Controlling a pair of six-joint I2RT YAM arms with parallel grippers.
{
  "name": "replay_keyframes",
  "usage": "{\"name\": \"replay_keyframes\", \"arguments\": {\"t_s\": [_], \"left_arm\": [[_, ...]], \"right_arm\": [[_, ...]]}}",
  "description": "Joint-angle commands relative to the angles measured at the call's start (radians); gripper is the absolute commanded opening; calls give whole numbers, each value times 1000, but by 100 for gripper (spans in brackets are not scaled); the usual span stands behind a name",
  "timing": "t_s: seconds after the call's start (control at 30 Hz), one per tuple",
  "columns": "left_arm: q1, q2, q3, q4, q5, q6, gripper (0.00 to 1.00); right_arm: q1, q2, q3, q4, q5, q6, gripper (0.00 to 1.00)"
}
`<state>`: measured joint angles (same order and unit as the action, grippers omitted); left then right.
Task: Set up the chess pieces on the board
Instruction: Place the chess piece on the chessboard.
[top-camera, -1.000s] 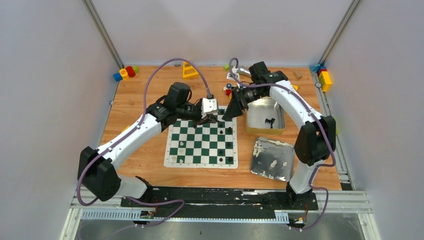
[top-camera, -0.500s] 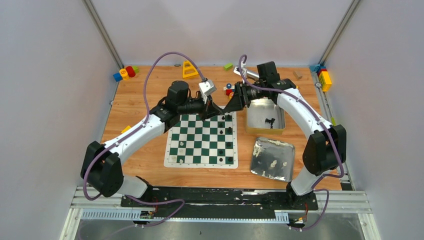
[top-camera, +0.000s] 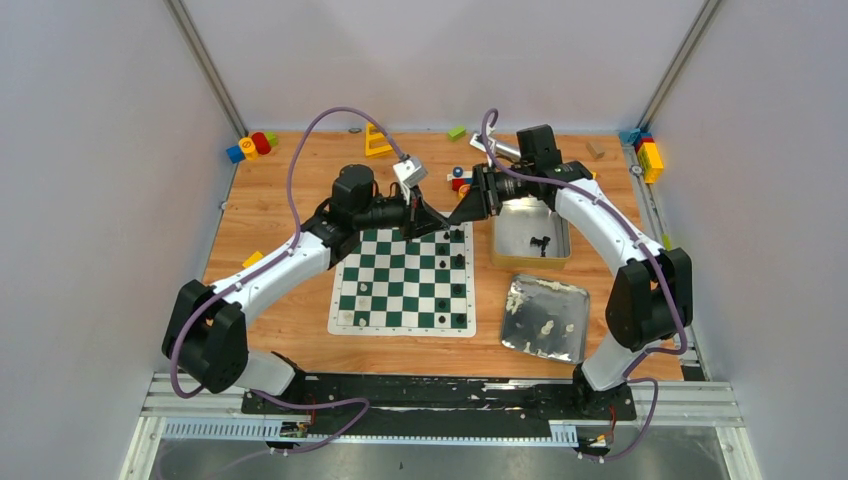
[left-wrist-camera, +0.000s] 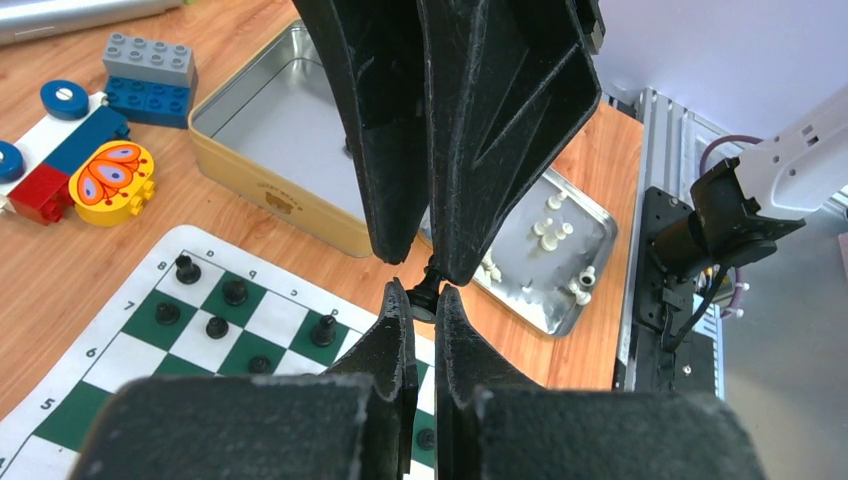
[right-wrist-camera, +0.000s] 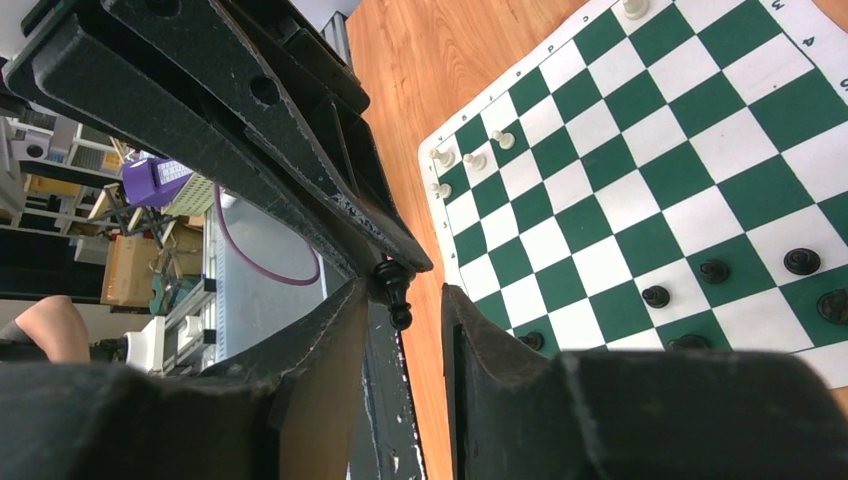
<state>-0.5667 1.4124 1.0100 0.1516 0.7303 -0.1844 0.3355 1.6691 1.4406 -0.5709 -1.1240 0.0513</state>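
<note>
The green-and-white board (top-camera: 400, 290) lies mid-table, with black pieces (top-camera: 459, 290) on its right columns and cream-white pieces (top-camera: 362, 290) at its left edge. My left gripper (top-camera: 436, 224) and right gripper (top-camera: 452, 218) meet tip to tip above the board's far right corner. In the left wrist view my left gripper (left-wrist-camera: 423, 300) is shut on the base of a black chess piece (left-wrist-camera: 430, 290). In the right wrist view the same piece (right-wrist-camera: 394, 290) hangs between my right gripper's (right-wrist-camera: 400, 300) fingers, which stand apart around it.
A gold tin (top-camera: 506, 240) right of the board holds black pieces (top-camera: 541, 243). A silver lid (top-camera: 520, 300) nearer holds white pieces (top-camera: 546, 327). Colourful toy blocks (top-camera: 250, 146) lie along the far edge and near the tin (left-wrist-camera: 110, 180).
My left gripper has turned nearly in place beside the right gripper. The right arm has shifted right. The two gripper tips now meet around the black piece.
</note>
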Motion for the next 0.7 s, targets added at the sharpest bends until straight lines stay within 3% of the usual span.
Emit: {"name": "replay_keyframes", "arguments": {"t_s": [0.0,0.17,0.53,0.67], "left_arm": [[9,-13,-7,76,19,-40,0],[18,-16,-14,92,13,-56,0],[22,-14,-24,110,17,-75,0],[22,-13,-27,115,17,-78,0]], "right_arm": [[-7,-46,-3,40,-55,3,36],[-7,-56,-15,41,-57,-2,39],[-7,-42,-10,49,-79,2,21],[-7,-35,-10,48,-84,4,20]]}}
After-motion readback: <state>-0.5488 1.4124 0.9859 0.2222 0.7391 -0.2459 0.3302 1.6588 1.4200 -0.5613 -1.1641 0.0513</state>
